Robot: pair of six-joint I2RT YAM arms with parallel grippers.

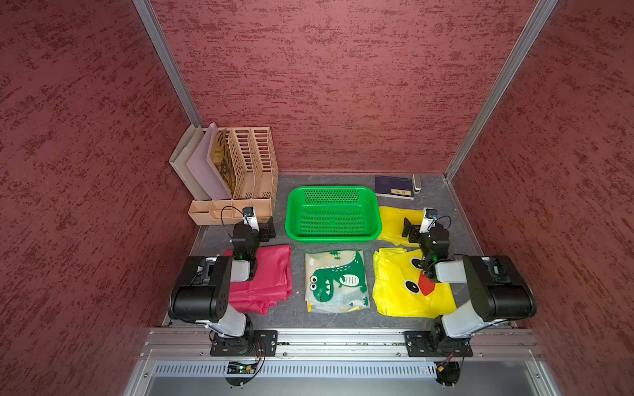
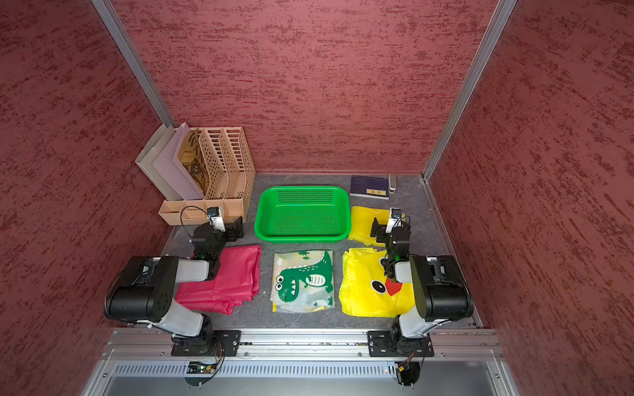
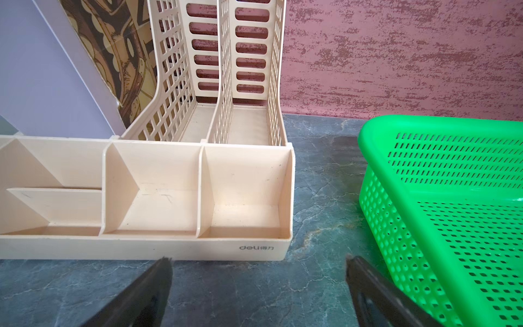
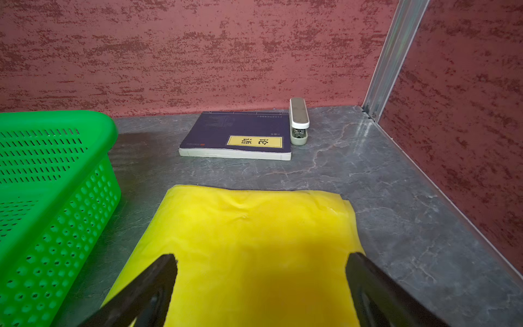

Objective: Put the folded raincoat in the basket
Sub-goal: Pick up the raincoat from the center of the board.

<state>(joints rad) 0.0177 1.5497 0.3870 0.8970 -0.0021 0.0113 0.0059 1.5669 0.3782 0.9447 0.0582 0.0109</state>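
The empty green basket stands mid-table. Near the front lie three folded raincoats: a pink one, a dinosaur-print one and a yellow duck one. A smaller folded yellow raincoat lies right of the basket. My right gripper hovers open over that yellow piece, holding nothing. My left gripper stands open above bare table, left of the basket and just in front of the organizer's right end.
A beige file organizer with folders stands at the back left. At the back right a dark blue book lies beside a stapler. Red walls close in three sides.
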